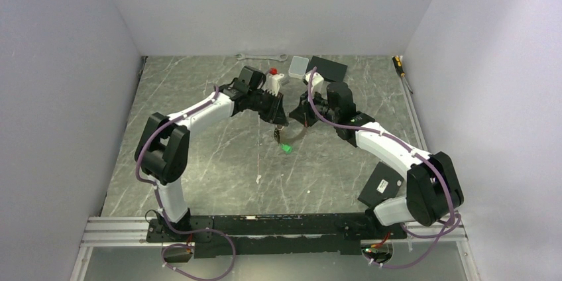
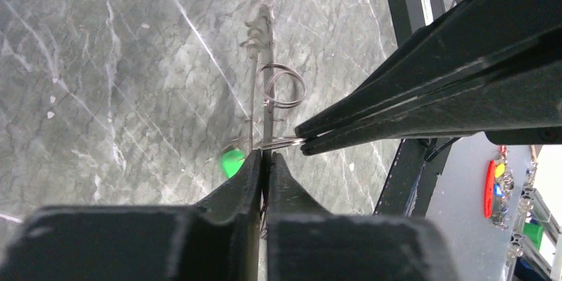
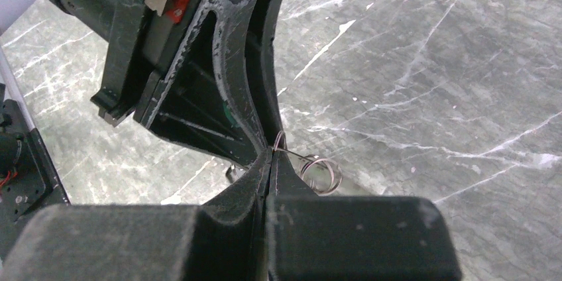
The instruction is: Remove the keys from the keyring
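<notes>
Progress looks early. Both grippers have a pinch on the keyring (image 2: 281, 141), but no key lies loose on the table (image 1: 199, 128), so I'd say none is off yet. All the real work is left, i.e. opening or working the ring and slipping each key free.

Left gripper (image 2: 265, 162): fingers (image 2: 248, 171) pressed together w/ hardly a slit between them. The thin wire runs straight into that slit, so it's clamped on the ring.

Right gripper (image 3: 270, 165): also squeezed tight, wire coming out right at its tips. It meets the left one nearly tip to tip, at an angle, and each has its own bit of the ring. A small coil of wire sticks out just beside the tips.

Below the pinch, mid-table and lifted off the surface, the keys dangle. There's a black-headed key (image 1: 276, 135) and under it a green-headed key (image 1: 285, 149). A 2nd green one I can't pick out, maybe hidden behind the fingers.

Further off, at the back wall:
- silver wrench (image 1: 262, 56)
- pale grey box (image 1: 299, 65)
- black box (image 1: 328, 67)
- screwdriver (image 1: 399, 65), over in the rt corner

All are well apart from the action.
</notes>
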Robot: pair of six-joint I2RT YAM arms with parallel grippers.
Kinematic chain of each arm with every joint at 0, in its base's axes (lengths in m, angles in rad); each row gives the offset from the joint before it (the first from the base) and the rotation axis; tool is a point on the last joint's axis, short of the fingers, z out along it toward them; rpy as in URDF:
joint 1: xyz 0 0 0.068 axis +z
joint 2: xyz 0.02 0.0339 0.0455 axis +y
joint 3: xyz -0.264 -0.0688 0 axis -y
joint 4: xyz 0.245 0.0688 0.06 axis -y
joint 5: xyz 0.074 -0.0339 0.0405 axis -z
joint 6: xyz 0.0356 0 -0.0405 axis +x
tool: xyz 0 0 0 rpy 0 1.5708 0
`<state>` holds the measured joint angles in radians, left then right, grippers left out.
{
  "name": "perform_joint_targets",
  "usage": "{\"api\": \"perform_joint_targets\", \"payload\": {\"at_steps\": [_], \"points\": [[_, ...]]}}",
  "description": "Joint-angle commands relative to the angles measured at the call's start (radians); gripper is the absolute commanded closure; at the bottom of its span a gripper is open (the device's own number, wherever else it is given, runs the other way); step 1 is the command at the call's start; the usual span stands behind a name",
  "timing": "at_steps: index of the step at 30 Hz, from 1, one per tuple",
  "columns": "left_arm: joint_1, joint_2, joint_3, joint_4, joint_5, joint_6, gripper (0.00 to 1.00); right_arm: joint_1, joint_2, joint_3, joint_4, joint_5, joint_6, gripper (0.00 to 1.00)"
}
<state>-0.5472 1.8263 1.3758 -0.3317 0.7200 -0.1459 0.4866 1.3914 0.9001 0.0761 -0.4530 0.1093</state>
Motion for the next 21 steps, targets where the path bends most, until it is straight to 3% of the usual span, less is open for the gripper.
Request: {"api": "perform_joint_targets", "payload": {"at_steps": [1,3,7,10,14,21], "points": [[0.003,-0.004,0.047,-0.004,-0.009,0.032,1.0,-0.01,-0.019,0.024,0.04,-0.026,0.002,1.0],[0.011,-0.012,0.063,-0.025,-0.001,0.037,1.0,-0.035,-0.032,0.043,0.008,-0.051,-0.02,0.9],[0.048,-0.024,0.081,-0.037,0.112,0.053,1.0,-0.128,-0.09,0.099,-0.067,-0.174,-0.064,0.44],[0.075,-0.024,0.117,-0.072,0.239,0.09,1.0,-0.19,-0.135,0.118,-0.134,-0.288,-0.137,0.25],[0.088,-0.034,0.163,-0.153,0.367,0.19,1.0,-0.256,-0.145,0.134,-0.192,-0.444,-0.196,0.14],[0.089,-0.087,0.221,-0.27,0.49,0.308,1.0,-0.311,-0.134,0.138,-0.179,-0.586,-0.161,0.14]]}}
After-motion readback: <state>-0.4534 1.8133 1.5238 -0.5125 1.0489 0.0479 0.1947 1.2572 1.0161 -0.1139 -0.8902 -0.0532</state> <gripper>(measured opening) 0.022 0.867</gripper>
